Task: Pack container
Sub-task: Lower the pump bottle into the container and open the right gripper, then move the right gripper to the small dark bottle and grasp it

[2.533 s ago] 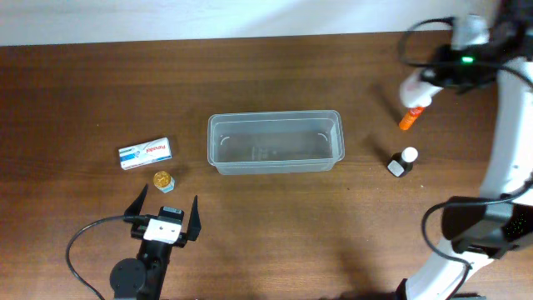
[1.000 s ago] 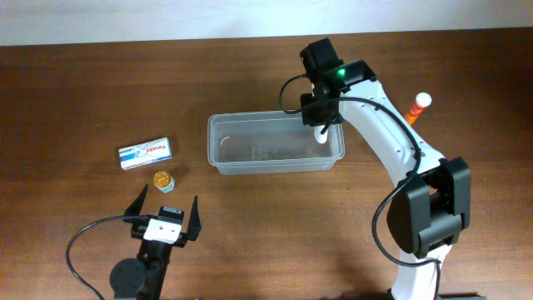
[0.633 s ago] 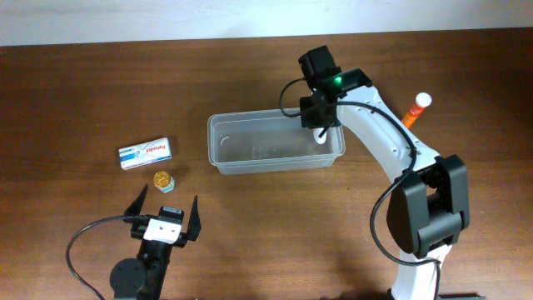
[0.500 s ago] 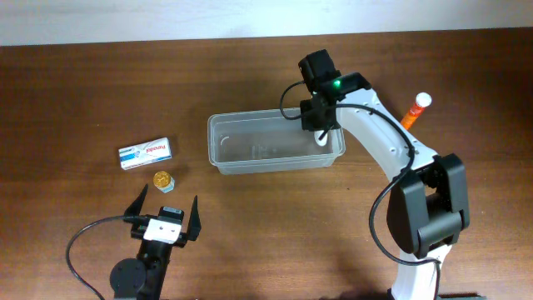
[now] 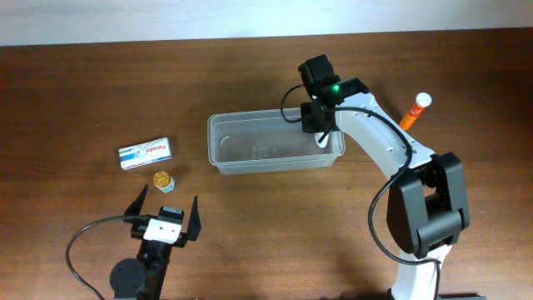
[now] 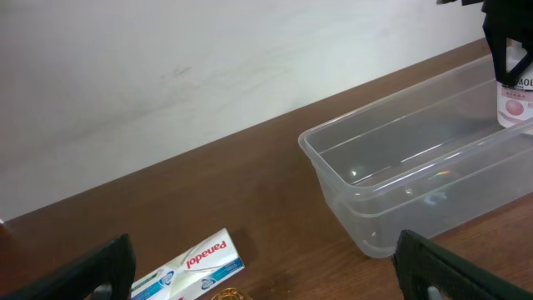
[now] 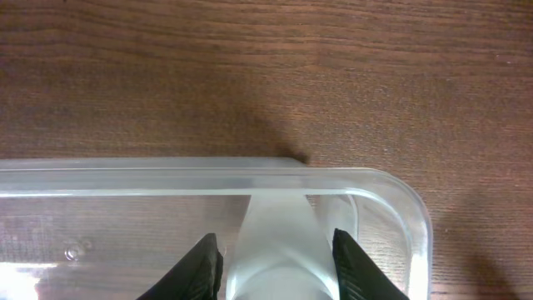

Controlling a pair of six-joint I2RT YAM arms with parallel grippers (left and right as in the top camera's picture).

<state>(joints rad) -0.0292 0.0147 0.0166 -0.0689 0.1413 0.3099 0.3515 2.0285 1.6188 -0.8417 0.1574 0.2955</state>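
Observation:
The clear plastic container [image 5: 250,148] stands at the table's middle. My right gripper [image 5: 321,133] is opening to release a white bottle [image 5: 323,142] inside the container's right end. In the right wrist view the bottle [image 7: 279,237] fills the gap between the black fingers of the right gripper [image 7: 279,258], just behind the container's rim [image 7: 150,180]. The left wrist view shows the container [image 6: 391,171] and the bottle's pink label [image 6: 514,98]. My left gripper [image 5: 166,210] is open and empty at the front left.
A Panadol box [image 5: 145,152] lies left of the container, with a small gold-capped bottle [image 5: 163,180] just in front of it. An orange tube with a white cap [image 5: 414,111] lies to the right of the container. The box also shows in the left wrist view [image 6: 187,265].
My right arm has come from the far right of the table to the container's right end and edged slightly away from the back wall. The small bottle at the right is hidden by my right arm. The left arm is still.

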